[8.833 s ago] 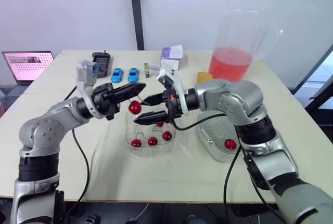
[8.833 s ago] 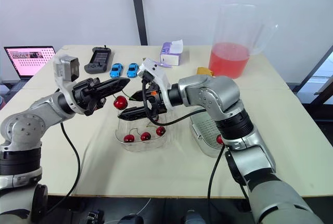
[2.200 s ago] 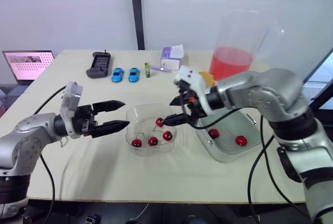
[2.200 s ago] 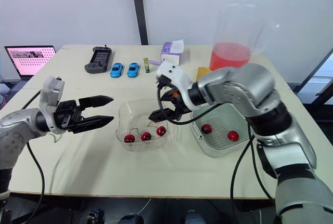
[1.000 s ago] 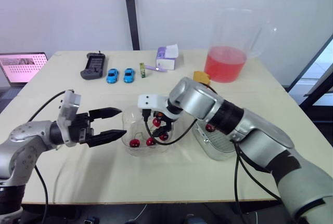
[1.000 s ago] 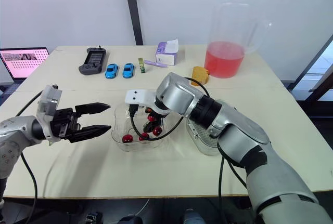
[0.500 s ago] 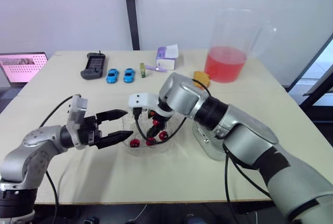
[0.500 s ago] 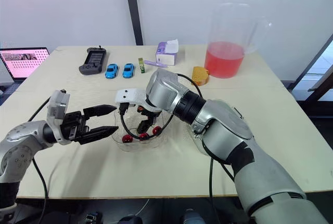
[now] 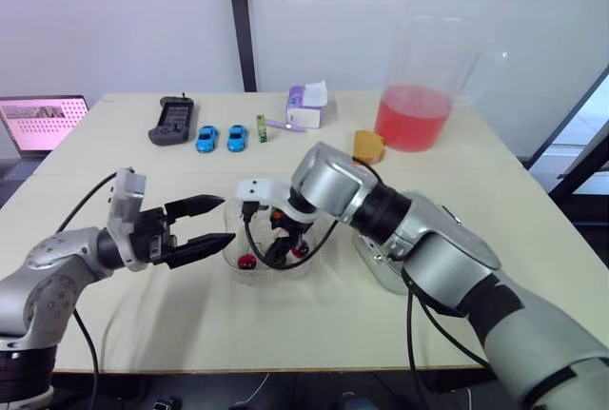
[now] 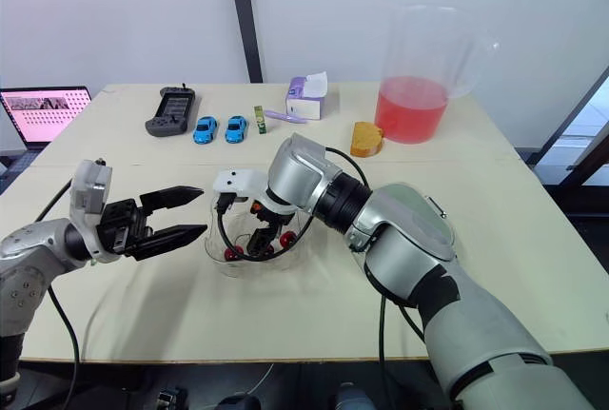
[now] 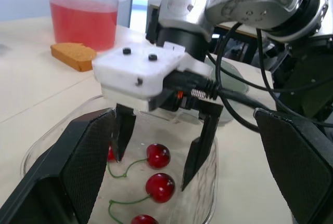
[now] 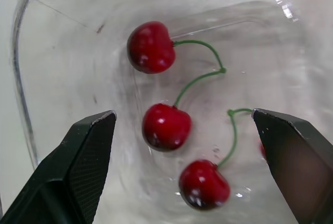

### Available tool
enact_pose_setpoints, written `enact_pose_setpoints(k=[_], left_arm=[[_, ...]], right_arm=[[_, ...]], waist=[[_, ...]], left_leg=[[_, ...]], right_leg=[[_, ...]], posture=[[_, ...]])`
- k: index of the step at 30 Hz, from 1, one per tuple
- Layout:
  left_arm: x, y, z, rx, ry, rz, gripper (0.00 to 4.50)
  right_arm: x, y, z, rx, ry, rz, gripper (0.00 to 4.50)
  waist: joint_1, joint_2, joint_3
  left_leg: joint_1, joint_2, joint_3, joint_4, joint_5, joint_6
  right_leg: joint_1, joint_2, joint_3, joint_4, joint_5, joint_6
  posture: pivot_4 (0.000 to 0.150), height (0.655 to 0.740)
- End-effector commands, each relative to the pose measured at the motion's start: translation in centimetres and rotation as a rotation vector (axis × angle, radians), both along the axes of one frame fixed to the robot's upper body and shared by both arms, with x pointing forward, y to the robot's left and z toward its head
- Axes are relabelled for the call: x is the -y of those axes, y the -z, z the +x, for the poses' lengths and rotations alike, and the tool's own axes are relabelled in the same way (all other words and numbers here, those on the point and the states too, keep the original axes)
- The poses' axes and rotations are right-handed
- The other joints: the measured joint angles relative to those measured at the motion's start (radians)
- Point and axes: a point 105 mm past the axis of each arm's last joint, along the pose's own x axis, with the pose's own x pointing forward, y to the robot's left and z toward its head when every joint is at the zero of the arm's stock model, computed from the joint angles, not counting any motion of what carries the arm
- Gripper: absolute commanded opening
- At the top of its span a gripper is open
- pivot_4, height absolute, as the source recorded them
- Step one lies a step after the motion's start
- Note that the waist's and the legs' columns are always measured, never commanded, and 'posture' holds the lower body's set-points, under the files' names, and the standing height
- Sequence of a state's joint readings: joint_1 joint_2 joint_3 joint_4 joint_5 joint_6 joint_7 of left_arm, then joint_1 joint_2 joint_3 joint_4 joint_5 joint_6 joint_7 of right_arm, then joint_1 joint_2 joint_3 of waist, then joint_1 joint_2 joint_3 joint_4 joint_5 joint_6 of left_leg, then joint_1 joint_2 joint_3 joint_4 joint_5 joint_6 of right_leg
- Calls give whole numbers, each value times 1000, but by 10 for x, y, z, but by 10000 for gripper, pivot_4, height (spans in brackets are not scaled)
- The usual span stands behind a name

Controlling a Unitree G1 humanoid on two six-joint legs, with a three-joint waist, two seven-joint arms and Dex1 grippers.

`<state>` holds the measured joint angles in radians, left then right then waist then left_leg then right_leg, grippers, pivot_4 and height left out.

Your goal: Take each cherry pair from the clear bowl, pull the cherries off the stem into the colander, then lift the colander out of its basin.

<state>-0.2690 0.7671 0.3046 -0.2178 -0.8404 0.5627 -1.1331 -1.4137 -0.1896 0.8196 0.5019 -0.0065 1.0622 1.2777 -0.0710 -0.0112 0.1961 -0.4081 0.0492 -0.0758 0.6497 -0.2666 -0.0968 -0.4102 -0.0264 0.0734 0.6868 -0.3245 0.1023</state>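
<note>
Red cherries (image 12: 203,185), glossy with thin green stems, sit in the clear bowl (image 11: 205,193) mid-table. Inside it the right gripper (image 11: 152,169) hangs with fingers spread wide. One cherry pair (image 12: 166,127) lies straight below the gap, its two cherries lined up crosswise to the finger line. At the bowl's 9 o'clock, just beside it, the left gripper (image 9: 226,221) hovers, also spread. So the right one's way closer imo.

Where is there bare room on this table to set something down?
Free: the near strip of table in front of the bowl; the right side, nearer than the pitcher; the band between the cars and the bowl. Crowded: around the bowl, with the left gripper open beside it and the right gripper open inside.
</note>
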Motion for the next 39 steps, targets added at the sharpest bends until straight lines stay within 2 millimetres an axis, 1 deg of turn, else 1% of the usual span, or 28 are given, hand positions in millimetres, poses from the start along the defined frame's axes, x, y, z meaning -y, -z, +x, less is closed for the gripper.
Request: enact_pose_setpoints(k=[1,10,14,18,29,32,37,38,39], left_arm=[[1,-11,-3,42,4,-8,44708],[2,-11,-4,43,-2,-25,44708],[0,-14,-3,49,-15,-42,44708],[-1,-13,-5,46,-17,-40,44708],[-1,-16,-4,53,-20,-45,44708],[-1,-17,-4,56,-21,-48,45000],[-1,-18,-3,59,-22,-52,45000],[-2,-18,-3,60,-22,-52,45000],[-2,-18,-3,60,-21,-53,45000]], right_arm=[[-6,-4,-1,22,-24,13,45000],[-10,6,3,44,-50,-11,45000],[-3,16,11,68,-50,-39,45000],[-1,21,12,64,-55,-53,45000],[-8,23,9,45,-66,-44,45000],[-9,23,8,44,-69,-41,36105],[-11,19,8,47,-76,-33,12256],[-11,18,8,47,-77,-31,10309],[-12,17,8,50,-78,-28,10173]], waist=[[-1,0,0],[-1,0,0],[0,0,0],[-1,0,0],[-1,0,0],[-1,0,0],[-1,0,0],[-1,0,0],[-1,0,0]], left_leg=[[0,0,0,0,0,0],[0,0,0,0,0,0],[0,0,0,0,0,0],[0,0,0,0,0,0],[0,0,0,0,0,0],[0,0,0,0,0,0],[0,0,0,0,0,0],[0,0,0,0,0,0],[0,0,0,0,0,0]], right_leg=[[0,0,0,0,0,0],[0,0,0,0,0,0],[0,0,0,0,0,0],[0,0,0,0,0,0],[0,0,0,0,0,0],[0,0,0,0,0,0],[0,0,0,0,0,0],[0,0,0,0,0,0],[0,0,0,0,0,0]], posture=[[1500,7400],[1500,7400],[1500,7400],[1500,7400],[1500,7400],[1500,7400],[1500,7400],[1500,7400],[1500,7400]])
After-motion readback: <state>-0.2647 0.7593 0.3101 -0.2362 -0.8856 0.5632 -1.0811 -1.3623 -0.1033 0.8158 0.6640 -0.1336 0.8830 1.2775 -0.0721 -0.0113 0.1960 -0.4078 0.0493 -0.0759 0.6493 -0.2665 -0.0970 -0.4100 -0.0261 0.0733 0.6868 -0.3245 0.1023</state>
